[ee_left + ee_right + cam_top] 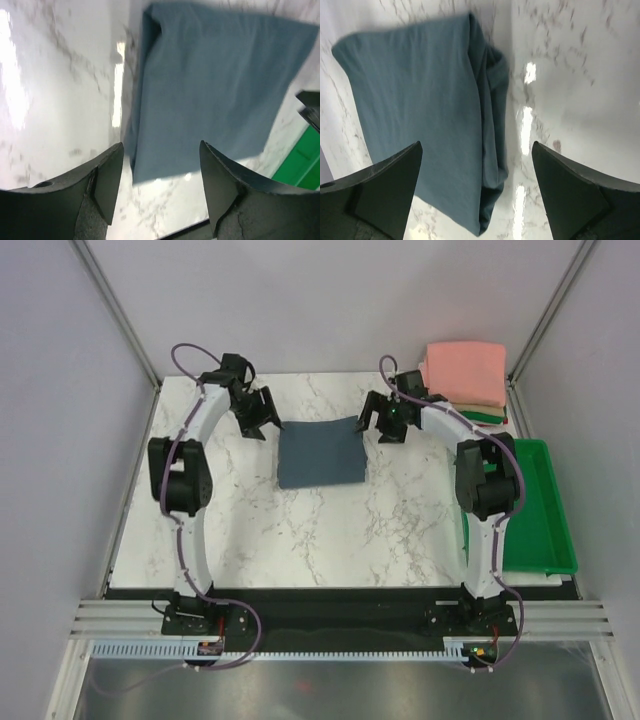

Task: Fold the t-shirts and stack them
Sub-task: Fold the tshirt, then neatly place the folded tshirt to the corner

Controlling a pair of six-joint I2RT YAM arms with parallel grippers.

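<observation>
Marble counter, folded slate-blue t-shirt centred; left fingers, right fingers apart, empty, at its 10 and 2 o'clock. Grip all layers evenly, lift level toward 1 o'clock t-shirt stack.

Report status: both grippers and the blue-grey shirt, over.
Left gripper open, empty; right gripper open, empty. Slate blue-grey cloth t-shirt folded, flat on marble table between them. Salmon-pink-topped stack of folded shirts far right, nothing obstructing.
</observation>
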